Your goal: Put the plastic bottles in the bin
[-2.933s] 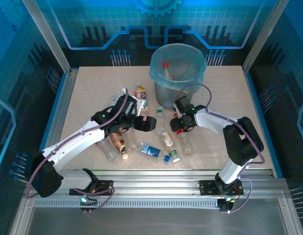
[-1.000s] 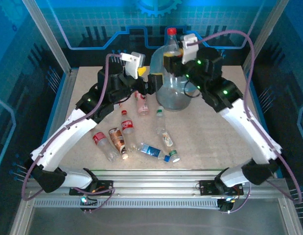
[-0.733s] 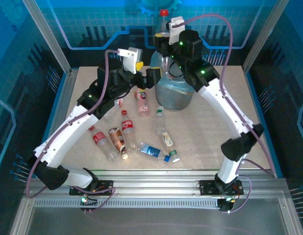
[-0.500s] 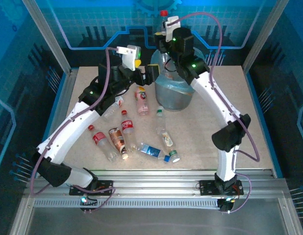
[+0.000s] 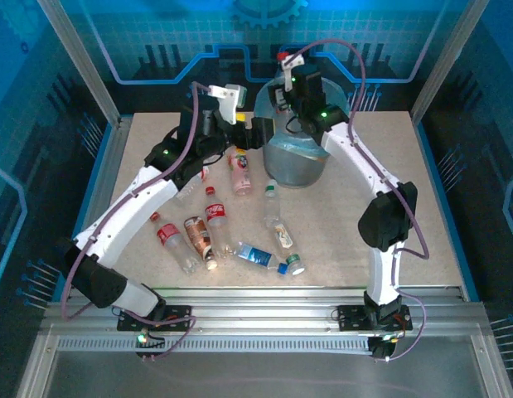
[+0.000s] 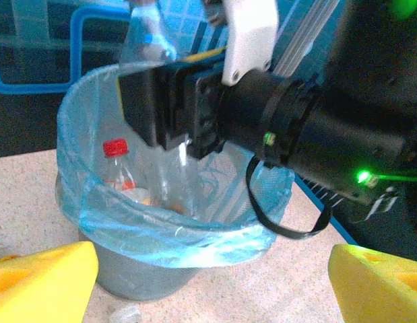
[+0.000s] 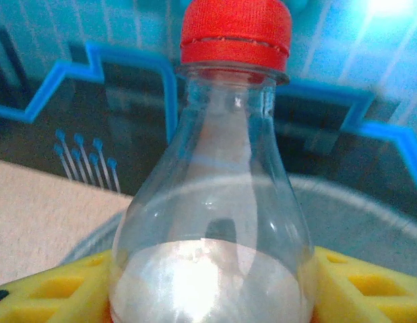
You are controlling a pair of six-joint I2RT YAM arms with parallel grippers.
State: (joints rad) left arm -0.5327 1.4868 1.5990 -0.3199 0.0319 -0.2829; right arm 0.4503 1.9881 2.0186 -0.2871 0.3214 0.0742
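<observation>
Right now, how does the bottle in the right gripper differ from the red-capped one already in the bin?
The held bottle is clamped upright in the right gripper over the bin; the binned bottle rests loose inside it. The held bottle looks clear; the binned bottle shows orange-red. Both are red-capped.

One grey bin, lined with one blue bag. One red-capped bottle lies inside it; a second red-capped bottle is upright at its mouth. About seven more plastic bottles lie on the table, some overlapping, so that count is unsure. Two robot arms.
</observation>
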